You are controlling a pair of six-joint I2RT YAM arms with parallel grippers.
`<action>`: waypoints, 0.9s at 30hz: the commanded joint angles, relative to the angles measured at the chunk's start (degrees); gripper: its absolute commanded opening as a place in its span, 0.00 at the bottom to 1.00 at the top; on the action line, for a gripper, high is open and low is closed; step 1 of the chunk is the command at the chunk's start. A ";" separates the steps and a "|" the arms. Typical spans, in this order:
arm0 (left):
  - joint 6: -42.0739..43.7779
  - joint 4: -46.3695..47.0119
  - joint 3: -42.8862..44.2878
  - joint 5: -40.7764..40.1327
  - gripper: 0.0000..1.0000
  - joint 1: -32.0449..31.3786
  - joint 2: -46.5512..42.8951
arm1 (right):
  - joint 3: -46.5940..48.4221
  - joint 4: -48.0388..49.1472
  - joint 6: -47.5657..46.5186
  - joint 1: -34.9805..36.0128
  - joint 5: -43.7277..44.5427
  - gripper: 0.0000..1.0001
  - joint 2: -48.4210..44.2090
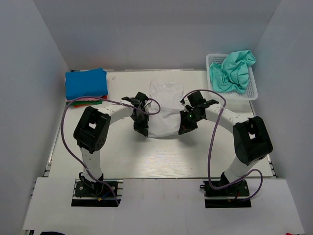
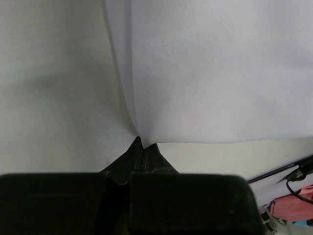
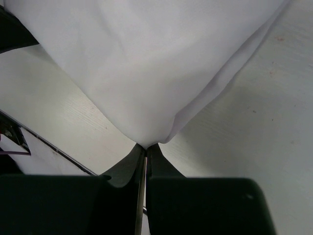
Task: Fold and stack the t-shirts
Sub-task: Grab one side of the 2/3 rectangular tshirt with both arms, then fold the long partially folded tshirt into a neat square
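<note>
Your left end effector (image 2: 139, 143) has its two fingers drawn together on a corner of the white t-shirt (image 2: 220, 73). The cloth gathers to a point right at the fingertips and fans away from them in a long crease. Your right end effector (image 3: 145, 146) is likewise clamped on the white t-shirt's other near corner, where the fabric hangs in a rounded fold that meets the closed fingertips.

In the overhead view the two end effectors sit at the near left and near right corners of the garment, which stretches between them. The rest of the white t-shirt runs from the fingers towards the back wall, lying fairly flat at its far end. It lies around the middle of the desk (image 1: 161, 161).

At the far left corner of the desk you have a folded blue t-shirt (image 1: 85, 83) on top of a stack. Thin edges of red cloth (image 1: 84, 99) and green cloth (image 1: 95, 103) show beneath it, well apart from both end effectors.

At the far right, the teal-green t-shirt (image 1: 232, 71) is crumpled inside the white mesh basket (image 1: 253, 90) and partly rises over its rim. It is also well apart from the right end effector.
</note>
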 commanded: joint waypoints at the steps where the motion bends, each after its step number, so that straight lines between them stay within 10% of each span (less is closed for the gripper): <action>1: -0.03 -6.66 0.97 0.72 0.00 -0.21 -6.40 | 1.33 -4.62 -0.96 0.10 -1.74 0.00 -4.37; 11: 0.50 -26.79 16.16 6.09 0.00 1.01 -9.84 | 7.12 -16.33 -0.18 -0.95 -2.19 0.00 -13.26; 27: -3.37 -28.56 47.98 -5.34 0.00 6.28 7.38 | 26.19 -7.28 4.49 -9.91 -2.98 0.00 -0.52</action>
